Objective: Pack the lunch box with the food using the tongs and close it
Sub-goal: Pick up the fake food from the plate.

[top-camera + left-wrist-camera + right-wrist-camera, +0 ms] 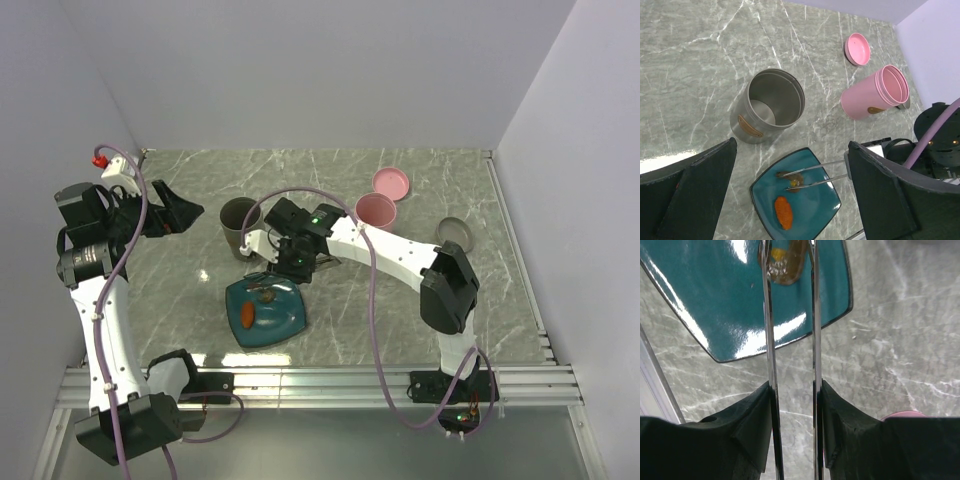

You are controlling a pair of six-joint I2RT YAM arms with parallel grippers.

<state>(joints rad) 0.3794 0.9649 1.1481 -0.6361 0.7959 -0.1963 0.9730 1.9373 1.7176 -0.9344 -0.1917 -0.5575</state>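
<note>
Tongs [771, 340] are clamped in the right end effector [794, 390], with the long axis running near-left onto the teal plate [715, 305]. The brown piece [785, 262] is straddled by the tips. The left end effector [178, 213] is held wide apart, farther off.

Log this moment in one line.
right tool: shut on tongs | tongs: tips around brown piece on plate | orange piece: on plate | left tool: open

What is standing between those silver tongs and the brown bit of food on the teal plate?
Nothing visible. The right gripper holds the tongs, whose tips flank the brown piece on the teal plate.
</note>
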